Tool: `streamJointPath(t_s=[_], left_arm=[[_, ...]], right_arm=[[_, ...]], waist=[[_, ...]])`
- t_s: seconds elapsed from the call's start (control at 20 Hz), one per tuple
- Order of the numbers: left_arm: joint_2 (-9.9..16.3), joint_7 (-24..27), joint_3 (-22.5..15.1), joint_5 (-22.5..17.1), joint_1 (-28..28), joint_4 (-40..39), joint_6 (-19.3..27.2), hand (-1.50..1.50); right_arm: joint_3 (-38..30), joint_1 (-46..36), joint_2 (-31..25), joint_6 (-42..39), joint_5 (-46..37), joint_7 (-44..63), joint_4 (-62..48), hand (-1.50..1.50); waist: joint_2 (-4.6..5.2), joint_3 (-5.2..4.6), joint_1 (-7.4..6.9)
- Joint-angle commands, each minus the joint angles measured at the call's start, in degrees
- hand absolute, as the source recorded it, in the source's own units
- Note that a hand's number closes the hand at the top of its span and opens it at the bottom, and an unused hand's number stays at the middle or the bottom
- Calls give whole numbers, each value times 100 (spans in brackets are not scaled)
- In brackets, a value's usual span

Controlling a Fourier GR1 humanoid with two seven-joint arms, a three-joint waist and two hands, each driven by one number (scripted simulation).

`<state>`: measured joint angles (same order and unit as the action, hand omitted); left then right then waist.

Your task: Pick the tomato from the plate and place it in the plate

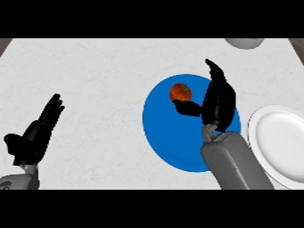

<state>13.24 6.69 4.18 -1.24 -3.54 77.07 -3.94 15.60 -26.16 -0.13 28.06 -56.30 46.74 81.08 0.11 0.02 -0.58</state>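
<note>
**A:** where's the tomato (180, 92) at right now?

**B:** sitting on the blue plate (161, 133), up near its 12 o'clock rim. The right hand (218, 100) is just beside it at the tomato's 3 o'clock, fingers straight, thumb poking in under it, holding nothing.

**A:** and the rest?

**B:** white plate (292, 147) at 3 o'clock of the blue one. Left hand (35, 136) rests open at the counter's (95, 80) 8 o'clock.
</note>
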Motion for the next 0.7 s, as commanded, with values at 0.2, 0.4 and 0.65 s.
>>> streamJointPath(t_s=[0.2, 0.4, 0.65], left_arm=[[-1, 27, 45, 21, 102, -15, -18, 0], [123, 248, 208, -69, 188, -57, -138, 0], [-79, 188, 115, -13, 150, -50, -10, 0]], right_arm=[[-378, 586, 12, 1304, 791, -599, 1039, -150], [-625, 1437, -290, 1407, 2129, -1543, 1909, -150], [-1157, 2789, -1063, 1061, 3940, -2934, 2755, -150]], waist=[[-28, 2, 106], [-24, 5, 127], [-24, 15, 159]])
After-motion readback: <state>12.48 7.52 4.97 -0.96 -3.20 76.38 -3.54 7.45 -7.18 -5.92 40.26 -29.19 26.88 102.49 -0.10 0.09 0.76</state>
